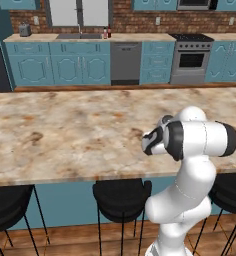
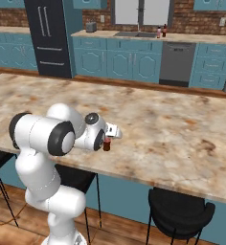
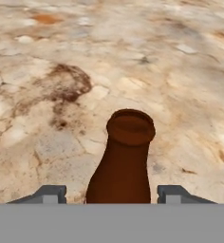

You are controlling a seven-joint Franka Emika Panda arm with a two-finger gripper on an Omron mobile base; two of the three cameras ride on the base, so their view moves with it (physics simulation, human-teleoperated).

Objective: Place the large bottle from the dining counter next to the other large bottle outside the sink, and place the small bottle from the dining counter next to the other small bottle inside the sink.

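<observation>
No readable text, no labels or brands, no numbers — nothing legible on any surface

Gripper (image 2: 107,140) over small bottle (image 2: 107,145) (upright) on dining counter (image 2: 182,129).

Rendered home kitchen. Teal cabinets (image 1: 65,62) line a red brick back wall (image 1: 140,20), with a dishwasher (image 1: 125,62) and a steel oven range (image 1: 191,60) set among them. Sink (image 1: 80,36) sits under a window (image 1: 79,11). Tall dark fridge (image 2: 50,38) at one end. Long marbled dining counter (image 1: 65,130) with black stools (image 1: 121,197) in front, wood floor below.
</observation>
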